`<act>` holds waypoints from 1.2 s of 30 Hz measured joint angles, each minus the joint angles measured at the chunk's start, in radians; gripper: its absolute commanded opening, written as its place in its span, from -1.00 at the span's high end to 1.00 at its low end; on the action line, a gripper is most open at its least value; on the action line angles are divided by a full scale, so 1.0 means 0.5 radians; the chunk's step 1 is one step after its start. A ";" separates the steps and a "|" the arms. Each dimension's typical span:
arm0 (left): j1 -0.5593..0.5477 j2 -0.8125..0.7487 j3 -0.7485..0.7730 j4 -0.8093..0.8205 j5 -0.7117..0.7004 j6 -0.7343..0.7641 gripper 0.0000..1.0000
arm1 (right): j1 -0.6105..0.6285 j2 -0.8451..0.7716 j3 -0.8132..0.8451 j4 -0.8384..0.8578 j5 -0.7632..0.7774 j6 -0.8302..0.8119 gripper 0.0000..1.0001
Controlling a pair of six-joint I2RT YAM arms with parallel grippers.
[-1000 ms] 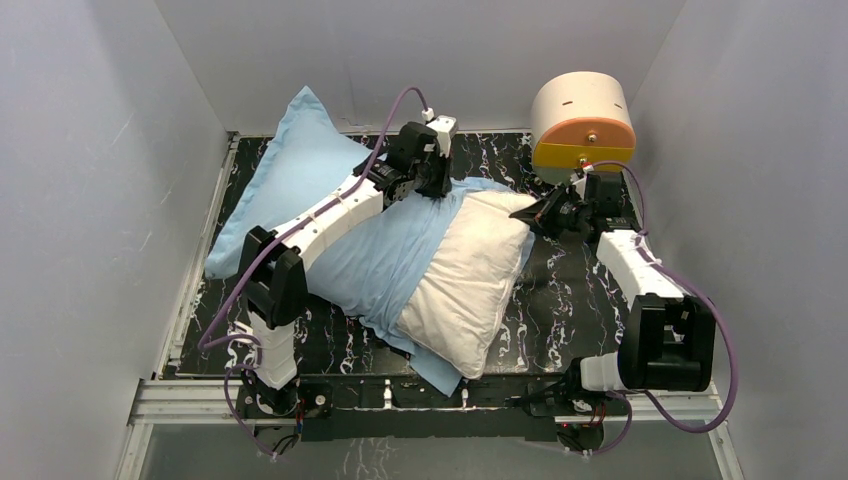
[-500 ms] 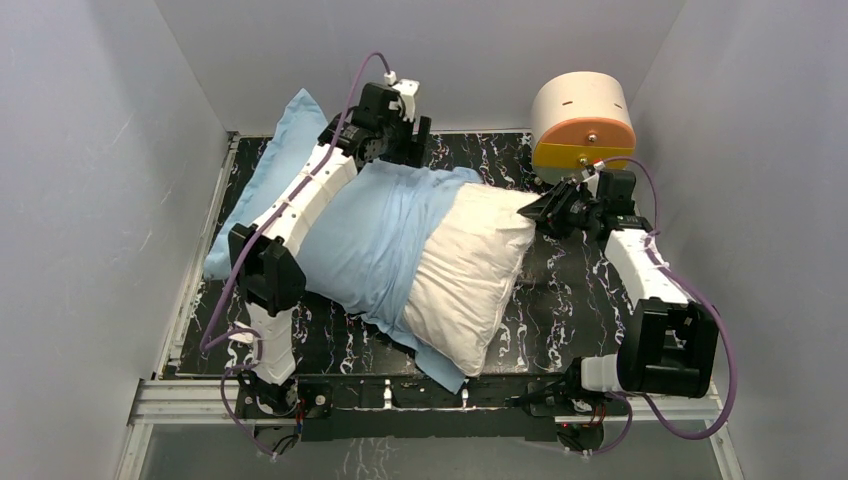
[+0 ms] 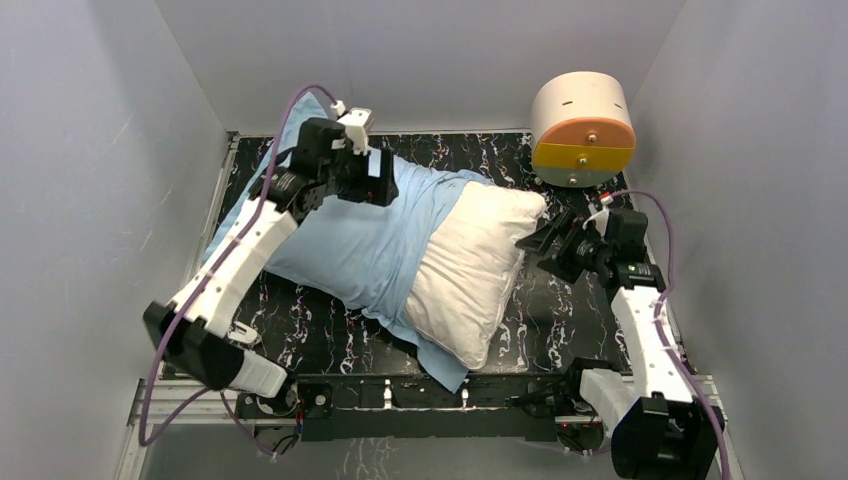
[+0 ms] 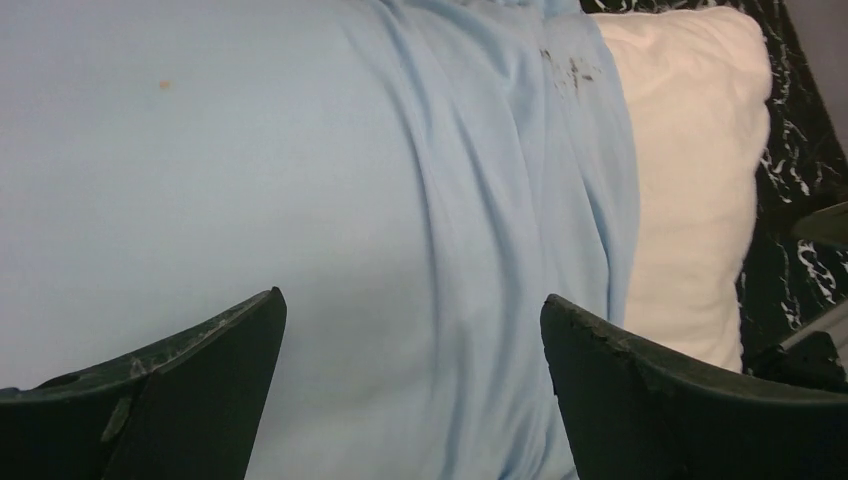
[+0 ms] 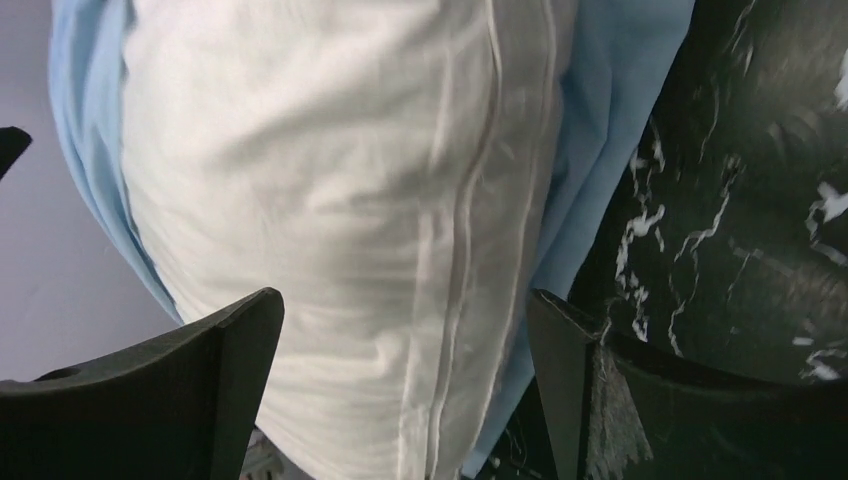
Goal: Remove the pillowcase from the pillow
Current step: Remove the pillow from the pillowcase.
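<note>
The light blue pillowcase (image 3: 345, 235) covers the left part of the white pillow (image 3: 470, 270), whose right half lies bare on the table. My left gripper (image 3: 383, 180) hovers open over the pillowcase's far part. In the left wrist view its gripper (image 4: 412, 300) holds nothing, with wrinkled blue pillowcase (image 4: 300, 180) below and the bare pillow (image 4: 690, 180) to the right. My right gripper (image 3: 545, 245) stands open just off the pillow's right edge. In the right wrist view this gripper (image 5: 402, 297) frames the pillow's seamed end (image 5: 330, 180), with a strip of pillowcase (image 5: 610, 120) beside it.
A round cream-and-orange drum (image 3: 583, 128) stands at the back right. The black marbled table (image 3: 560, 310) shows to the right of the pillow. Grey walls close in on the left, back and right.
Both grippers have gone from shut to open. The left one moved left along the back over the pillowcase. The right one drew back from the pillow's far right corner toward the near side.
</note>
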 measured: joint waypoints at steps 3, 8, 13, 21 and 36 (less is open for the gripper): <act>-0.005 -0.344 -0.289 0.032 0.028 -0.083 -0.97 | 0.005 -0.182 -0.254 -0.010 -0.181 0.037 -0.97; -0.005 -0.795 -0.682 0.076 0.059 -0.220 -0.97 | 0.027 -0.527 -0.535 -0.130 -0.396 0.089 -0.97; -0.005 -1.121 -1.032 0.064 0.101 -0.402 -0.97 | 0.040 -0.809 -0.603 -0.236 -0.540 0.105 -0.97; -0.005 -1.276 -1.149 -0.014 0.204 -0.579 -0.97 | 0.043 -1.007 -0.696 -0.330 -0.557 0.238 -0.97; -0.005 -1.714 -1.750 0.250 0.501 -0.986 -0.97 | 0.043 -1.179 -0.697 -0.219 -0.722 0.475 -0.97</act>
